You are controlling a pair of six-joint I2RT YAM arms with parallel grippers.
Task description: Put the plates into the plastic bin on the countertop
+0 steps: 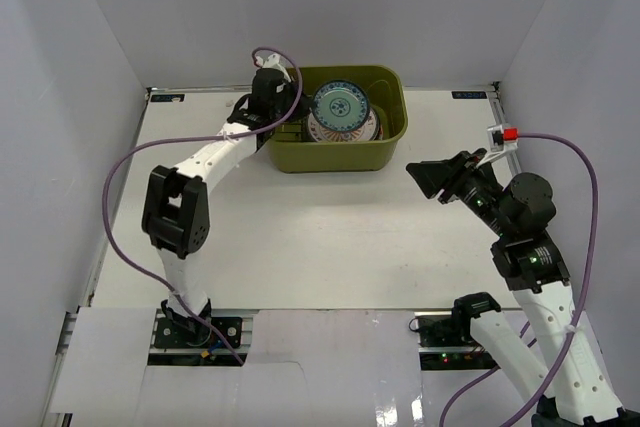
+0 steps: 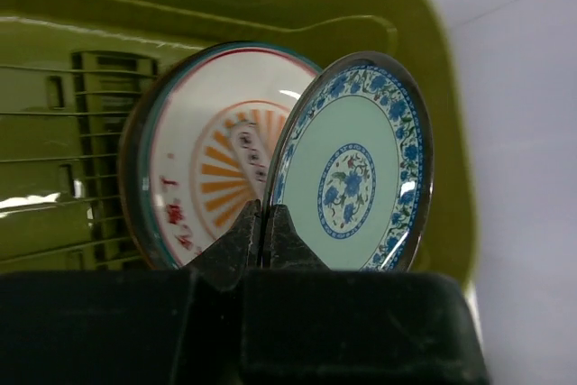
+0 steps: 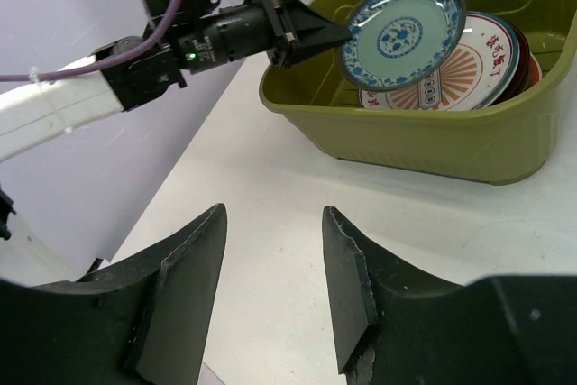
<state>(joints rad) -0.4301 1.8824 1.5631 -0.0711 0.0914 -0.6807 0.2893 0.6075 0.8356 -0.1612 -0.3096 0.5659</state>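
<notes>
My left gripper point(image 1: 306, 109) is shut on the rim of the small light-blue plate point(image 1: 341, 105), holding it tilted on edge over the olive-green plastic bin point(image 1: 335, 158). The left wrist view shows the closed fingertips point(image 2: 264, 220) pinching that plate point(image 2: 356, 169) in front of the orange-sunburst white plate point(image 2: 212, 169). The sunburst plate point(image 3: 469, 74) tops a stack lying in the bin point(image 3: 433, 137), with a red-rimmed plate edge under it. My right gripper point(image 3: 275, 223) is open and empty above the white countertop point(image 3: 270, 169), to the right of the bin in the top view point(image 1: 432, 179).
The bin stands at the back middle of the countertop point(image 1: 300, 237), near the rear wall. White walls close in the left, right and back sides. My left arm point(image 1: 180, 209) stretches across the left part of the surface.
</notes>
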